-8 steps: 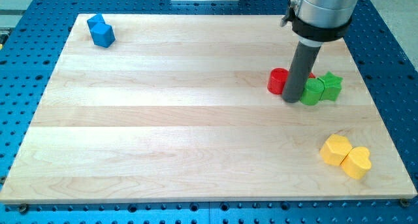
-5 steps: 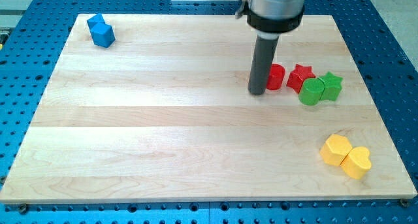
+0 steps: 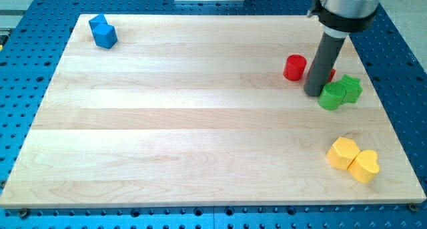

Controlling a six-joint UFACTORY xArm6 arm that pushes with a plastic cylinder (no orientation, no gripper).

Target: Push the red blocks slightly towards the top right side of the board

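Observation:
A red cylinder (image 3: 294, 67) lies in the upper right part of the wooden board (image 3: 167, 122). A second red block (image 3: 331, 74) shows only as a sliver behind the rod, so its shape cannot be made out. My tip (image 3: 313, 94) rests on the board just below and to the right of the red cylinder. It is beside the left edge of a green cylinder (image 3: 331, 96). A green star (image 3: 351, 88) touches that cylinder on its right.
Two yellow blocks (image 3: 343, 153) (image 3: 365, 166), the right one heart-shaped, sit together near the bottom right corner. Two blue blocks (image 3: 99, 23) (image 3: 105, 35) sit together at the top left corner. A blue perforated table surrounds the board.
My tip has swung from the red cylinder's left to its lower right. The red cylinder and the other red block have shifted up and right. The green blocks moved slightly right.

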